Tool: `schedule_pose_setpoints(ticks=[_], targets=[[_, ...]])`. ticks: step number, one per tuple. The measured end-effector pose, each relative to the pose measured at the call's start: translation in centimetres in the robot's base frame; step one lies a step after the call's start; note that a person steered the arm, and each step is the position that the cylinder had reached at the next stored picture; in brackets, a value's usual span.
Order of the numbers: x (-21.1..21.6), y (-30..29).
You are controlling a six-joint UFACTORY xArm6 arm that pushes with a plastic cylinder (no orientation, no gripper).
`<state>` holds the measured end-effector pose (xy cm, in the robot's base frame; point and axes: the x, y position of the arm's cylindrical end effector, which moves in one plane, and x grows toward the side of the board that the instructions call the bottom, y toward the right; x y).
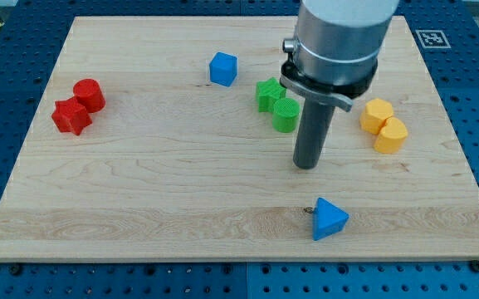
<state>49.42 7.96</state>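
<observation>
My tip (pixel 307 164) rests on the wooden board right of centre, touching no block. Nearest is a green cylinder (pixel 285 115) just up and left of it, pressed against a green star-shaped block (pixel 268 93). A blue triangular block (pixel 329 218) lies below the tip toward the view's bottom. To the tip's right sit a yellow hexagonal block (pixel 378 114) and a yellow rounded block (pixel 391 134), side by side. A blue cube (pixel 222 68) stands further up and left.
At the view's left a red cylinder (pixel 90 95) touches a red star-shaped block (pixel 71 116). The wooden board (pixel 156 183) lies on a blue perforated table (pixel 7 100). The arm's grey body (pixel 339 37) hides part of the board's top edge.
</observation>
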Motion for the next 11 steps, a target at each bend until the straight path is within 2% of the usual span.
schedule_pose_setpoints(ticks=[5,6,7,9,10,11], targets=[[-8.5,-6.6],[-11.7,-7.1],[-13.0,-7.1],[-19.8,-7.2],[-21.6,-8.9],[-21.5,-10.9]])
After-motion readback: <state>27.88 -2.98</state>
